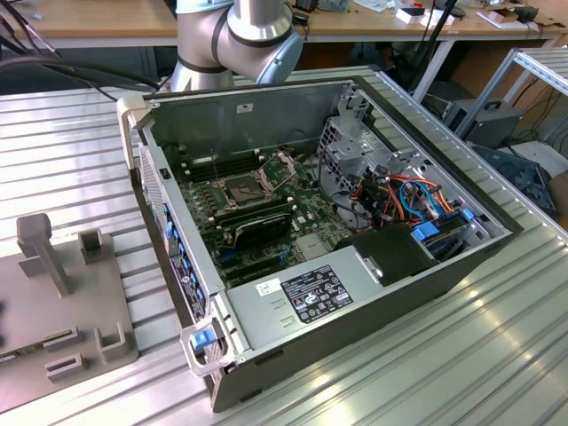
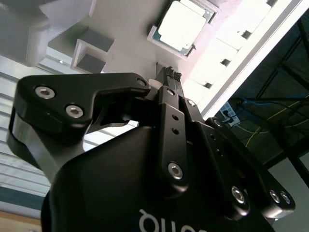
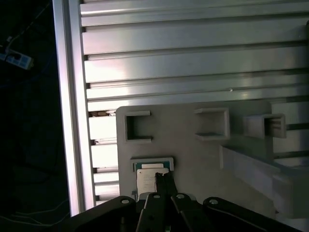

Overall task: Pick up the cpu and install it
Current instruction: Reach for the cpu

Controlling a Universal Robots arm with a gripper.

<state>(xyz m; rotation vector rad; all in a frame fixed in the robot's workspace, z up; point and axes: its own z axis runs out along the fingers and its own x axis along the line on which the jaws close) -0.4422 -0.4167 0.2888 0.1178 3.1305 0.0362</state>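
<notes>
Exterior view sat high, off the arm, angled down on the open grey metal computer case (image 1: 355, 266) lying on the ribbed aluminium surface (image 1: 497, 355). Mid-range, whole case in shot. Flat grey plastic fixture plate (image 1: 53, 293) sat at the exterior view's left edge. Both wrist views looked along the black claw (image 3: 164, 180) (image 2: 171, 73) at that plate (image 3: 193, 159) (image 2: 130, 43), close in, from different sides. They shared the plate pockets and the small square silver-topped cpu (image 3: 146, 176) (image 2: 182, 25). Plate and surface overlapped with the exterior view.

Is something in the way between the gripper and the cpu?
Nothing visible is. In the second wrist view the gripper points toward the cpu, which lies uncovered on the grey plate, with nothing between them.
</notes>
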